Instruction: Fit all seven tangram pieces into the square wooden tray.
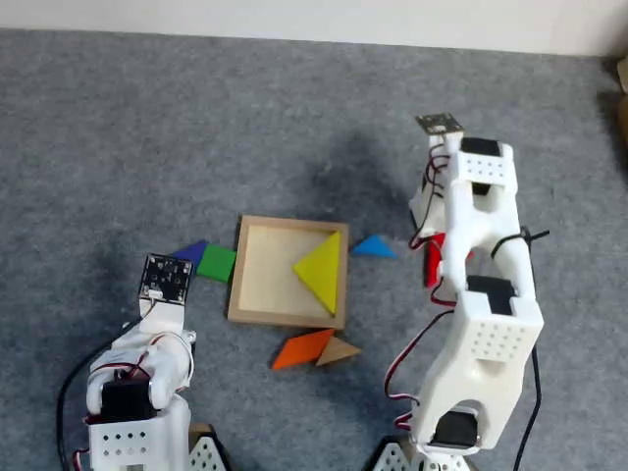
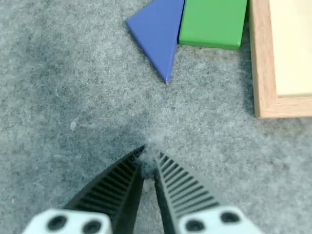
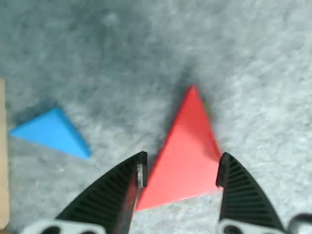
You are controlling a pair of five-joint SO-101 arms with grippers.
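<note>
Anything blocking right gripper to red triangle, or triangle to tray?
Nothing between the right gripper and the red triangle; its open fingers straddle it. The light blue triangle lies between it and the tray.

The high view looks steeply down from well above the grey carpeted table (image 1: 118, 128). It takes in the left arm (image 1: 137, 392) at lower left, the right arm (image 1: 486, 324) at right and the wooden tray (image 1: 285, 319) at centre. The left wrist view sits close to the carpet behind its gripper (image 2: 151, 153). It shares the blue triangle (image 2: 158, 34), green square (image 2: 214, 22) and a tray corner with the high view. The right wrist view is equally near, looking down past its gripper (image 3: 183, 161), and shares the red triangle (image 3: 187, 146) and light-blue triangle (image 3: 51, 132).
</note>
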